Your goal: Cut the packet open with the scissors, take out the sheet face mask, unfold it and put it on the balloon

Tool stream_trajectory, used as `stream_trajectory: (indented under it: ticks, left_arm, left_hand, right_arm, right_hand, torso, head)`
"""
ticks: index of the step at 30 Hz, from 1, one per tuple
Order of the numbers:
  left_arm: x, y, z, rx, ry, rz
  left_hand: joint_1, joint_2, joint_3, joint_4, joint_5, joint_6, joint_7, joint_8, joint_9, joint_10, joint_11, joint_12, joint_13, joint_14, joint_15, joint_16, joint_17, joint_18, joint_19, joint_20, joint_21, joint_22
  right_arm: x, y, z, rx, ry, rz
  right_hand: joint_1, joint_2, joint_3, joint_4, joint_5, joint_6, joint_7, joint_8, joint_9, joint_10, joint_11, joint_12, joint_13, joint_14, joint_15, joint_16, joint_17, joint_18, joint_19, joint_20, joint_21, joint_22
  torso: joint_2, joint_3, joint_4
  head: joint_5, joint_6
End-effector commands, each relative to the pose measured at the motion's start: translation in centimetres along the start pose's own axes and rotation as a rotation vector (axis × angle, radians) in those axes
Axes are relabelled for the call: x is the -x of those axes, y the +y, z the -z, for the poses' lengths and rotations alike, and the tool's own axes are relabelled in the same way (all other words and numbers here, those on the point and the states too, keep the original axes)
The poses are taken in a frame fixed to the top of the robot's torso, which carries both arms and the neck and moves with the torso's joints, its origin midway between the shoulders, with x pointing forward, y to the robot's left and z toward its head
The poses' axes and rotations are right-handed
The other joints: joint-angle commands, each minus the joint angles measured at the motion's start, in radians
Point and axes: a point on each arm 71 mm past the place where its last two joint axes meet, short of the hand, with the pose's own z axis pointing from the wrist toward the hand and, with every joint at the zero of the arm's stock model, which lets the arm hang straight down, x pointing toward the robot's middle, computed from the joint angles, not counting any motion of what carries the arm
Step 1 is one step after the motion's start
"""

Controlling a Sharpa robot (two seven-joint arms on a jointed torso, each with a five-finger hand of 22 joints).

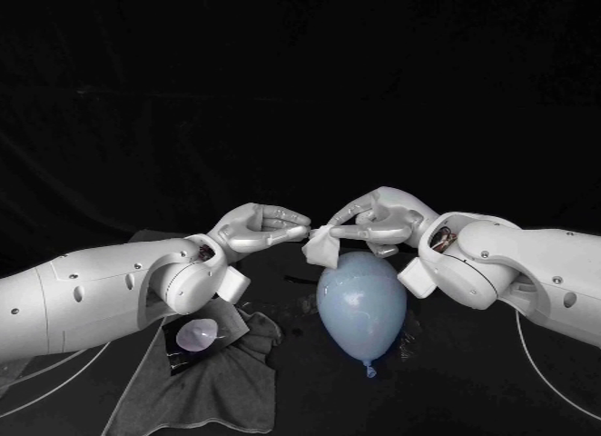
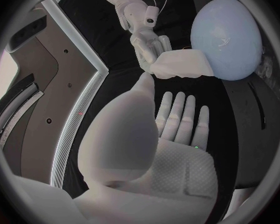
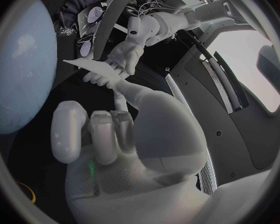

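Note:
A pale blue balloon (image 1: 362, 304) (image 2: 227, 35) (image 3: 22, 64) lies on the black table, its knot toward the front edge. Just above its far end hangs the white, still folded sheet face mask (image 1: 321, 245) (image 2: 180, 64) (image 3: 84, 64). My left hand (image 1: 259, 227) (image 2: 171, 134) (image 3: 124, 55) reaches for the mask's left edge. My right hand (image 1: 379, 220) (image 2: 146, 35) (image 3: 115, 129) pinches its right edge, fingers curled over it. The two hands nearly touch. A dark packet with a pale oval on it lies on a cloth at the front left.
A grey cloth (image 1: 216, 381) is spread at the front left under the dark packet, reaching close to the balloon's left side. Thin white cables (image 1: 563, 381) trail from both arms over the table.

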Motion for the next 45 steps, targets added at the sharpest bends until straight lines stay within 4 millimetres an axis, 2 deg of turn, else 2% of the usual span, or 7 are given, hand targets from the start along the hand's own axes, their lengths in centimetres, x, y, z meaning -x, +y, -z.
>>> stream_trajectory:
  ticks: [1, 6, 8, 14, 19, 33, 45]
  left_arm:
    - [-0.59, -0.33, -0.14, -0.034, 0.048, 0.041]
    - [-0.94, -0.41, -0.21, -0.042, 0.076, 0.056]
    - [-1.06, -0.44, -0.22, -0.044, 0.088, 0.062]
    - [-1.07, -0.46, -0.15, -0.045, 0.106, 0.066]
    - [-0.93, -0.42, -0.16, -0.041, 0.106, 0.06]
    - [-0.63, -0.16, -0.27, -0.009, 0.077, -0.055]
    - [-0.79, -0.14, -0.23, -0.002, 0.083, -0.081]
  left_hand:
    - [0.005, 0.016, -0.006, -0.002, -0.004, 0.017, 0.007, 0.001, 0.003, 0.018, 0.0, 0.006, 0.002, 0.021, -0.003, 0.006, 0.004, -0.006, 0.01, 0.0, -0.004, 0.002]
    - [0.029, 0.041, -0.006, -0.006, -0.004, 0.053, -0.012, 0.007, 0.006, 0.05, 0.004, 0.01, 0.002, 0.047, -0.005, 0.01, 0.007, 0.009, 0.014, -0.004, -0.009, 0.001]
    - [0.048, 0.061, 0.002, -0.007, -0.004, 0.085, -0.03, 0.012, 0.007, 0.083, 0.014, 0.019, 0.004, 0.061, -0.003, 0.012, 0.008, 0.025, 0.022, -0.005, -0.011, 0.002]
    - [0.074, 0.082, 0.012, -0.005, -0.004, 0.129, -0.03, 0.008, 0.005, 0.125, 0.0, 0.022, 0.002, 0.078, -0.01, 0.011, 0.01, 0.057, 0.045, -0.002, -0.01, 0.004]
    - [0.08, 0.086, 0.014, -0.005, -0.004, 0.138, -0.027, 0.003, 0.003, 0.134, -0.005, 0.018, 0.001, 0.085, -0.014, 0.011, 0.011, 0.067, 0.065, -0.002, -0.006, 0.007]
    - [0.062, 0.064, -0.013, -0.002, -0.004, 0.15, -0.002, -0.017, -0.005, 0.147, -0.019, 0.004, 0.0, 0.108, -0.028, 0.012, 0.014, 0.067, 0.13, 0.002, 0.011, 0.013]
    - [0.071, 0.065, -0.019, -0.004, -0.004, 0.159, -0.002, -0.025, -0.007, 0.152, -0.023, 0.001, 0.0, 0.134, -0.035, 0.02, 0.02, 0.062, 0.154, 0.001, 0.014, 0.014]
  right_arm:
    - [-0.23, 0.2, -0.01, 0.021, 0.029, 0.015]
    - [-0.28, 0.22, -0.04, 0.022, 0.031, 0.016]
    - [-0.26, 0.21, -0.05, 0.022, 0.03, 0.017]
    - [-0.15, 0.15, -0.06, 0.021, 0.027, 0.019]
    - [-0.24, 0.22, -0.05, 0.023, 0.029, 0.019]
    - [-0.39, 0.32, -0.02, 0.026, 0.034, 0.019]
    - [-0.43, 0.33, -0.04, 0.027, 0.035, 0.019]
  right_hand:
    - [-0.002, 0.009, 0.001, -0.002, 0.003, 0.007, 0.001, 0.007, 0.092, 0.12, -0.024, 0.004, 0.263, 0.127, -0.027, 0.003, 0.263, 0.008, -0.001, -0.004, -0.002, 0.173]
    - [-0.002, 0.009, 0.001, -0.002, 0.003, 0.007, 0.001, 0.007, 0.092, 0.12, -0.024, 0.004, 0.263, 0.127, -0.027, 0.003, 0.263, 0.008, -0.001, -0.004, -0.002, 0.173]
    - [-0.002, 0.009, 0.001, -0.002, 0.003, 0.007, 0.001, 0.007, 0.092, 0.12, -0.024, 0.004, 0.263, 0.127, -0.027, 0.003, 0.263, 0.008, -0.001, -0.004, -0.002, 0.173]
    - [-0.002, 0.009, 0.001, -0.002, 0.003, 0.007, 0.001, 0.007, 0.092, 0.12, -0.024, 0.004, 0.263, 0.127, -0.027, 0.003, 0.263, 0.008, -0.001, -0.004, -0.002, 0.173]
    - [-0.002, 0.009, 0.001, -0.002, 0.003, 0.007, 0.001, 0.007, 0.092, 0.12, -0.024, 0.004, 0.263, 0.127, -0.027, 0.003, 0.263, 0.008, -0.001, -0.004, -0.002, 0.173]
    - [-0.002, 0.009, 0.001, -0.002, 0.003, 0.007, 0.001, 0.007, 0.092, 0.12, -0.024, 0.004, 0.263, 0.127, -0.027, 0.003, 0.263, 0.008, -0.001, -0.004, -0.002, 0.173]
    - [-0.002, 0.009, 0.001, -0.002, 0.003, 0.007, 0.001, 0.007, 0.092, 0.12, -0.024, 0.004, 0.263, 0.127, -0.027, 0.003, 0.263, 0.008, -0.001, -0.004, -0.002, 0.173]
  torso:
    - [0.0, 0.0002, 0.0]
    - [0.0, 0.0004, -0.0001]
    - [-0.001, 0.0001, -0.0002]
    - [-0.001, 0.0001, 0.0003]
    - [0.0, 0.0002, -0.0001]
    - [-0.001, 0.0006, -0.0001]
    - [-0.001, 0.0, 0.0007]
  head:
    - [0.0, -0.001]
    - [0.001, -0.001]
    - [0.001, -0.002]
    - [0.002, -0.003]
    - [0.002, -0.003]
    - [0.001, -0.002]
    - [0.002, -0.003]
